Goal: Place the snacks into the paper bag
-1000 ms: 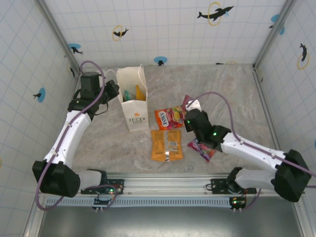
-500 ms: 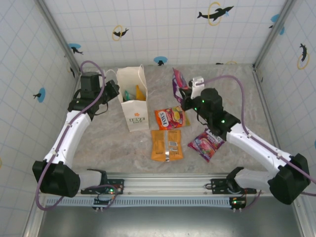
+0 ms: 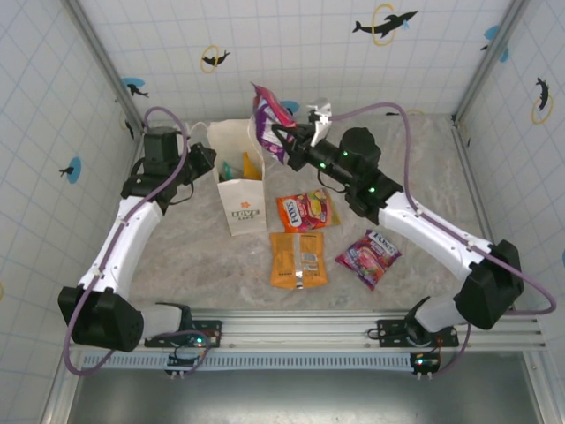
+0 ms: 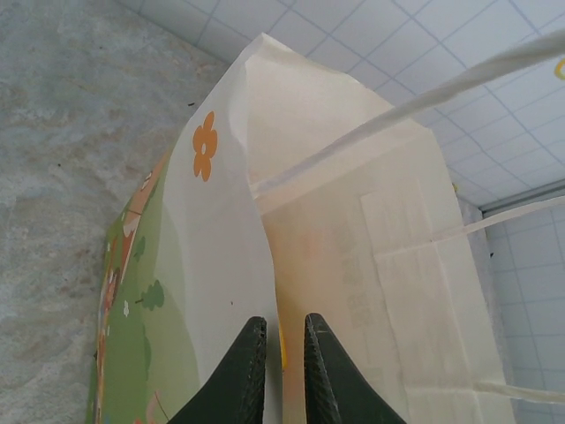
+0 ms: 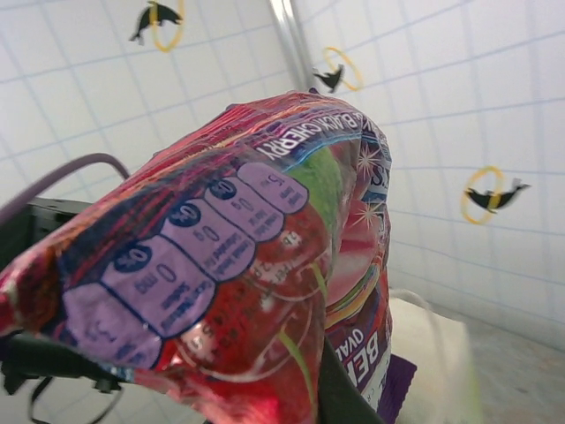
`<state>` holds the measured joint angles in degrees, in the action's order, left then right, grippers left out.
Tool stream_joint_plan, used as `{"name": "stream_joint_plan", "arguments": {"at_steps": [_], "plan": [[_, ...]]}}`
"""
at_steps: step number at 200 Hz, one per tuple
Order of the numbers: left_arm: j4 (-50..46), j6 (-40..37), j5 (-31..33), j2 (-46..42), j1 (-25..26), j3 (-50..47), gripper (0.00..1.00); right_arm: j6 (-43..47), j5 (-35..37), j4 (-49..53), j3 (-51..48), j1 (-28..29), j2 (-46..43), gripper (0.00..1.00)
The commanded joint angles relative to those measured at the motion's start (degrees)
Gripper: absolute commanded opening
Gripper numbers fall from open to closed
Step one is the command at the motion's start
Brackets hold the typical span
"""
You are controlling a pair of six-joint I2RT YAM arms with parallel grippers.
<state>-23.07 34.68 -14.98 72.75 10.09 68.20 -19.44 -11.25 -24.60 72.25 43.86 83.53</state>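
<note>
The white paper bag [image 3: 240,208] stands open at the middle left, with teal and yellow snacks [image 3: 240,168] inside. My left gripper [image 3: 207,163] is at its left rim. In the left wrist view the jaws [image 4: 281,322] stand slightly open, with the bag's wall [image 4: 353,221] running between them. My right gripper [image 3: 284,140] is shut on a magenta-purple packet [image 3: 267,119] and holds it up, just right of and above the bag's mouth. That packet [image 5: 238,265] hides most of a dark finger [image 5: 346,405]. Red-orange [image 3: 305,210], orange [image 3: 298,258] and magenta [image 3: 368,258] packets lie on the table.
The marble tabletop [image 3: 415,185] is fenced by tiled walls, with a metal rail [image 3: 309,325] at the near edge. A green and white printed surface with an orange flower [image 4: 205,146] lies left of my left fingers. The bag's thin loop handles [image 4: 459,75] reach to the right.
My right arm has lifted one magenta-purple packet off the table and swung it up and left, to above the bag's mouth. The left arm has stayed at the bag's rim.
</note>
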Motion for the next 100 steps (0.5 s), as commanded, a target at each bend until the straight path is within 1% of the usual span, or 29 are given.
{"name": "stream_joint_plan", "arguments": {"at_steps": [1,55,100], "plan": [[0.0,-0.5,-0.1,-1.0,0.0,1.8,0.17,-2.3,-2.4,-7.9,5.3,1.6,2.3,0.0],[-1.3,-1.5,2.7,-2.3,0.0,1.7,0.17,-6.5,-4.0,-8.1,12.6,3.2,11.3,0.0],[-1.9,-2.2,4.5,-3.0,0.0,1.7,0.15,-7.6,-4.0,-4.4,17.8,3.4,17.4,0.0]]}}
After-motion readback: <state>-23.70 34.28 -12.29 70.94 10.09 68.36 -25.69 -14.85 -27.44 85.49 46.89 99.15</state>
